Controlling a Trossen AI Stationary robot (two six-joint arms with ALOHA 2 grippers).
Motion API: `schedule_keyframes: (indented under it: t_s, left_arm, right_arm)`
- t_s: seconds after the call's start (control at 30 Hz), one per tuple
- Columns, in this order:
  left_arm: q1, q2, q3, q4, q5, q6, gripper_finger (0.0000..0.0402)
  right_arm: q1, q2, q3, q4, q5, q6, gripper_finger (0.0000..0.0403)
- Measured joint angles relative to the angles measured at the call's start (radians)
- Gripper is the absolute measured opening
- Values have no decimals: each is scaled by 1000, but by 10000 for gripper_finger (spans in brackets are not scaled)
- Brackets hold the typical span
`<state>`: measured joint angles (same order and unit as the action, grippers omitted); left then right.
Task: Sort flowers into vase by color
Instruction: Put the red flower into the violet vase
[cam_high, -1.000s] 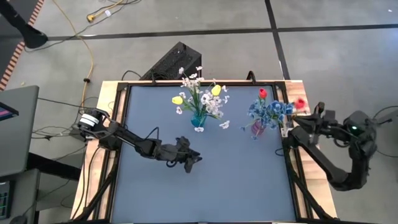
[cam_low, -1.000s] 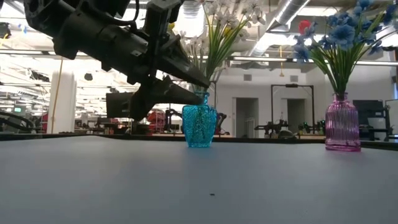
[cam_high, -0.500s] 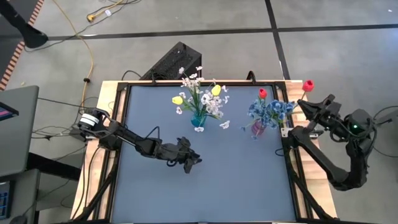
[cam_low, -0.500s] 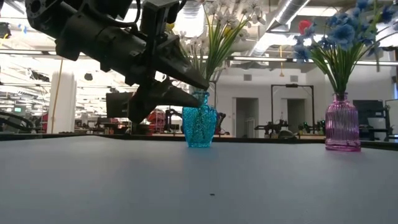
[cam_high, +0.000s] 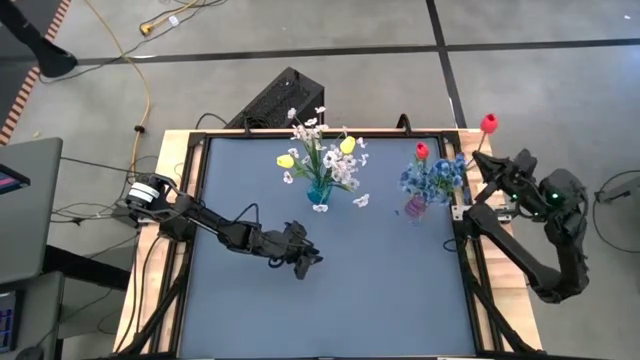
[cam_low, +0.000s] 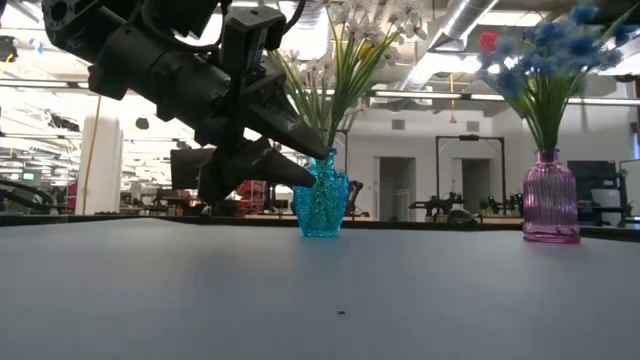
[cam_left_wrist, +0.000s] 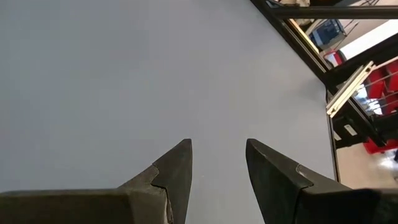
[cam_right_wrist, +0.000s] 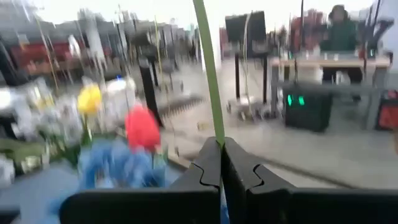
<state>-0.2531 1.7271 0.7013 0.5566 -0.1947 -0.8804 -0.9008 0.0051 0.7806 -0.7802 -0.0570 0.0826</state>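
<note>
Right gripper (cam_high: 497, 168) clamped on green stem of red tulip (cam_high: 488, 123), off table's right edge, bud up beyond far corner. Pink vase (cam_high: 415, 206) just left: blue sprays, one red bud (cam_high: 422, 150). Left gripper (cam_high: 309, 260) parted, empty, low over mid-table. Blue vase (cam_high: 319, 190) at far centre: white sprays, yellow buds.

The table (cam_high: 330, 300) has a flat, matte blue-grey top set in a dark frame with pale wooden edging. Two glass vases stand directly on it toward the far side, well apart. The teal vase (cam_low: 321, 204) sits near the middle of that side and holds white and yellow flowers. The pink ribbed vase (cam_low: 551, 200) stands near the right edge with blue and red ones.
</note>
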Motion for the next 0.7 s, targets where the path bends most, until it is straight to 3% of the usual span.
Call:
schedule_keyframes:
  t_s: [0.17,0.33,0.7]
  left_arm:
    - [0,0,0,-1,0,-8,139]
    - [0,0,0,-1,-1,-11,139]
    - [-6,0,0,-1,-2,-48,139]
  right_arm:
    - [23,0,-34,132,-13,82,24]
    - [37,0,-90,96,-22,82,24]
    - [36,0,-154,247,-21,74,24]
